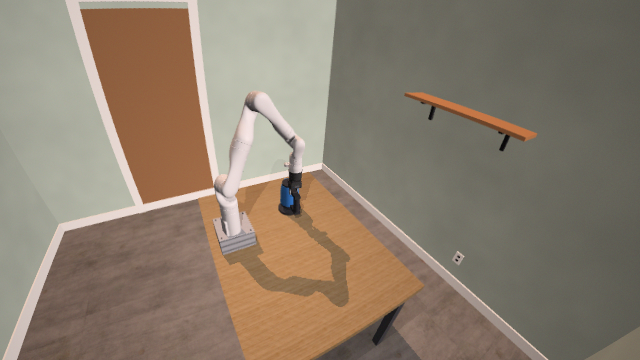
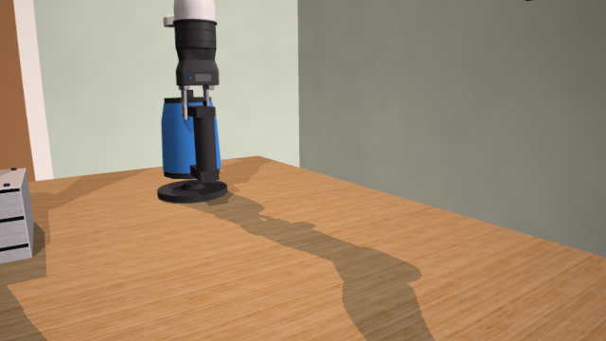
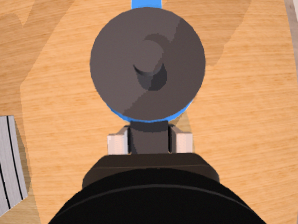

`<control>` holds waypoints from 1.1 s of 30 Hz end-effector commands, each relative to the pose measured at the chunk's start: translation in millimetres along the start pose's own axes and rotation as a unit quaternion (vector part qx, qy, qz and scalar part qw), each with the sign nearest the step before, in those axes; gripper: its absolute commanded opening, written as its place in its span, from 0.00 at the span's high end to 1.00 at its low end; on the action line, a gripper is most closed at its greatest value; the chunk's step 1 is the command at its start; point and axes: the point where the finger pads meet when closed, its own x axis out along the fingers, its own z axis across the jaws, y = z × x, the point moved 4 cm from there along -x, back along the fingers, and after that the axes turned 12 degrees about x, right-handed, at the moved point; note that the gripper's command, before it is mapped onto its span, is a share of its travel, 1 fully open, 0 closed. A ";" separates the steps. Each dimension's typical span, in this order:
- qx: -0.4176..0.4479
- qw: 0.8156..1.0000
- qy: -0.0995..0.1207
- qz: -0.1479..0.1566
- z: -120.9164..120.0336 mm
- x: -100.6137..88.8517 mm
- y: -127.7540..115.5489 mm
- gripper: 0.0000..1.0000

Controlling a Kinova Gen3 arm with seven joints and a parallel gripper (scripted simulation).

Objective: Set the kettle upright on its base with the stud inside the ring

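The blue kettle (image 2: 182, 137) is upright, with a dark lid and a black handle (image 2: 205, 142). My gripper (image 2: 195, 111) comes down from above and is shut on the top of the handle. The kettle hangs just above the round black base (image 2: 192, 190), roughly centred over it, with a small gap below its body. The base's stud shows as a low bump under the kettle. In the top view the kettle (image 1: 287, 196) is near the table's far edge. In the wrist view the dark lid (image 3: 148, 64) fills the middle and hides the base; my fingers clamp the handle.
The arm's grey pedestal (image 2: 11, 215) stands on the left of the wooden table (image 1: 300, 270). The wall lies close behind the kettle. A shelf (image 1: 470, 116) hangs high on the right wall.
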 end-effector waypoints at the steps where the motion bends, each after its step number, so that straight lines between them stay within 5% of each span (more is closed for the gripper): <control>1: 0.005 1.000 0.001 -0.001 0.4 0.2 -0.1 1.00; 33: 0.006 1.000 0.001 -0.002 0.1 21.6 -0.8 1.00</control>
